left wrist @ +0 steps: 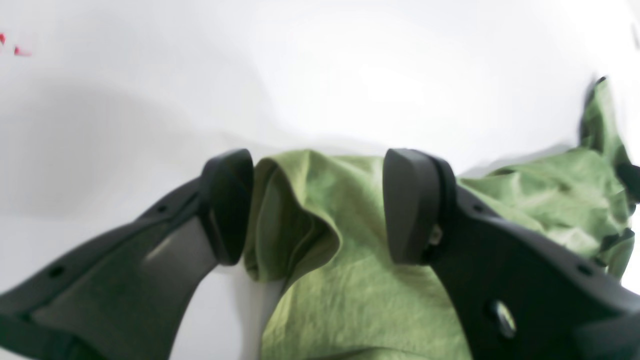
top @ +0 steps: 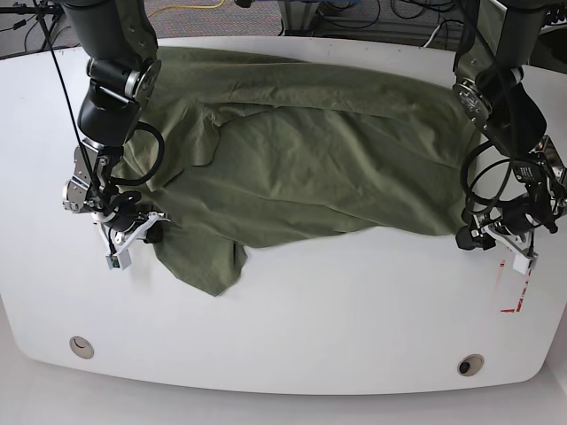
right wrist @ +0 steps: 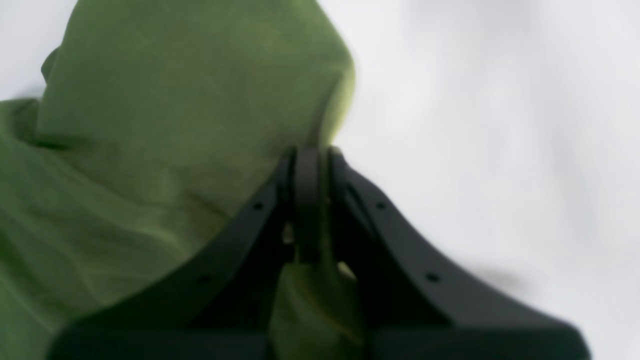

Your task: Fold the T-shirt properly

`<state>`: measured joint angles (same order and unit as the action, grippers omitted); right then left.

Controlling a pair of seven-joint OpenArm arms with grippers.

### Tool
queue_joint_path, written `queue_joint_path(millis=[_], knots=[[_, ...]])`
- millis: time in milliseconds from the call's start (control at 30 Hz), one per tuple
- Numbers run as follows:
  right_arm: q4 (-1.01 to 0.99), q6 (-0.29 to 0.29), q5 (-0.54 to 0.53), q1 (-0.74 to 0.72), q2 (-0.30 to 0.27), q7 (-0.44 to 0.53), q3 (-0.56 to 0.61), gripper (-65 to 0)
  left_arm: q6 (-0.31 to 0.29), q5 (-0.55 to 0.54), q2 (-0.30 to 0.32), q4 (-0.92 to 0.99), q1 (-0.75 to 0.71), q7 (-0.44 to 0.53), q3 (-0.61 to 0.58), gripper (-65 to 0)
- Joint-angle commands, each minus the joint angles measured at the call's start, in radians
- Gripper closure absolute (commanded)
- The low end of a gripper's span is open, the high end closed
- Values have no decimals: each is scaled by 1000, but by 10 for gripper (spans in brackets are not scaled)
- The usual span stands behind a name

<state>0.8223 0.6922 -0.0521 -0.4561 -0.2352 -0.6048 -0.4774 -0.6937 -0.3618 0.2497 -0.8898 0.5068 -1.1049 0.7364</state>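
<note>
The olive-green T-shirt (top: 328, 168) lies spread and wrinkled across the white table, with one flap hanging toward the front left. My right gripper (top: 149, 232) is at the shirt's left edge. Seen from the right wrist, this gripper (right wrist: 307, 155) is shut on a fold of the T-shirt (right wrist: 175, 125), and cloth bunches between its fingers. At the shirt's right edge sits my left gripper (top: 471, 235). The left wrist view shows that gripper (left wrist: 317, 205) open, its pads standing on either side of a raised fold of the T-shirt (left wrist: 350, 300) without pressing it.
The white table (top: 310, 336) has two round holes near its front edge, one left (top: 81, 346) and one right (top: 470, 364). Red marks (top: 514, 301) lie by the left gripper. Cables (top: 381, 13) run behind the table's far edge.
</note>
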Motion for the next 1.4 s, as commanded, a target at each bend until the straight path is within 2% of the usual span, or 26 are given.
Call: queue_joint_path(millis=[0, 467, 667, 1033, 1267, 1367], knots=[[15, 6, -2, -22, -14, 6, -1, -11, -4, -24, 7, -16, 22, 16, -18, -385], [15, 6, -2, -22, -11, 6, -1, -11, -4, -24, 12, -15, 19, 26, -81, -385], [15, 6, -2, -22, -13, 6, -1, -11, 88, -23, 12, -10, 16, 62, -91, -385], [15, 6, -2, -22, -13, 6, -1, -11, 104, -23, 12, -10, 14, 76, -214, -381], [15, 6, -2, -22, -14, 6, -1, -11, 161, -24, 12, -10, 14, 75, -263, -236], [15, 6, -2, -22, -14, 6, -1, -11, 167, -23, 12, -10, 14, 73, -269, -226]])
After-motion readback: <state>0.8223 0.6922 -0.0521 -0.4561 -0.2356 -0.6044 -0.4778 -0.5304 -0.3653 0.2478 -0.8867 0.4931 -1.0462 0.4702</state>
